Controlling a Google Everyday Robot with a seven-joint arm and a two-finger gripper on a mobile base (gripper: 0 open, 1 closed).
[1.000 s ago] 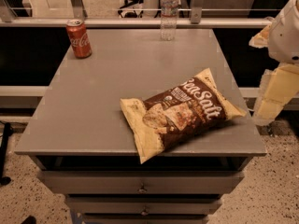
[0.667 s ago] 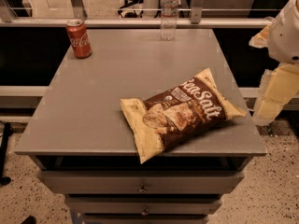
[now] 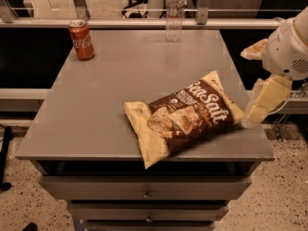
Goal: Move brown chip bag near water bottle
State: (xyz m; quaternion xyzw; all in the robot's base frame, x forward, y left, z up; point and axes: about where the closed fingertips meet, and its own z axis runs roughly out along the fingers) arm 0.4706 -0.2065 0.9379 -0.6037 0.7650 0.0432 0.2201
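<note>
The brown chip bag [image 3: 185,117] lies flat near the front right of the grey table [image 3: 96,109], with its pale yellow ends pointing front-left and back-right. The water bottle [image 3: 174,13] stands upright at the table's far edge, right of centre. My gripper [image 3: 244,89] hangs at the table's right edge, just right of the bag's back-right end. Its two pale yellow fingers [image 3: 267,100] stand apart and hold nothing. The lower fingertip is close to the bag's corner; I cannot tell whether it touches.
A red Coca-Cola can [image 3: 82,40] stands at the far left of the table. A railing [image 3: 120,23] runs behind the far edge. Drawers [image 3: 144,194] sit below the tabletop. Bare tabletop lies between the bag and the bottle.
</note>
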